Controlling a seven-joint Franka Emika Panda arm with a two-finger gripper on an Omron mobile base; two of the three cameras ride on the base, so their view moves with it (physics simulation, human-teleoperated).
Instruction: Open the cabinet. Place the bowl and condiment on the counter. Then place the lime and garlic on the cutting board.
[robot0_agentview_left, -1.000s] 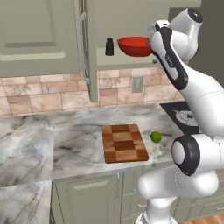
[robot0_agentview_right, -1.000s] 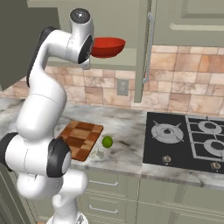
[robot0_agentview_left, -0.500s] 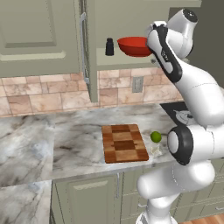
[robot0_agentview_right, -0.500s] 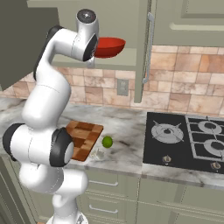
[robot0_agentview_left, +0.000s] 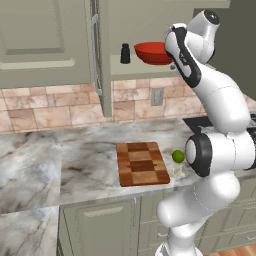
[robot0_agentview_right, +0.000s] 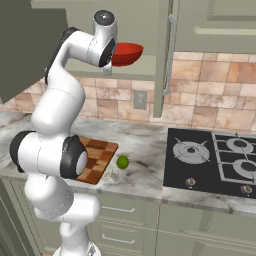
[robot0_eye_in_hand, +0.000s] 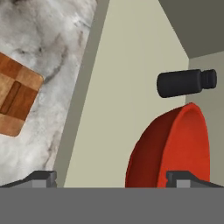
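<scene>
While the left base view sets the condiment (robot0_agentview_left: 125, 53) left of the bowl (robot0_agentview_left: 154, 52) on the cabinet (robot0_agentview_left: 150, 30) shelf, the hand view adds the hand (robot0_eye_in_hand: 111, 177), spread wide and empty, close before that bowl.

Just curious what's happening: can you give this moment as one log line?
cabinet: open | claw: open, at bowl on shelf | condiment: beside bowl | lime: on counter
</scene>
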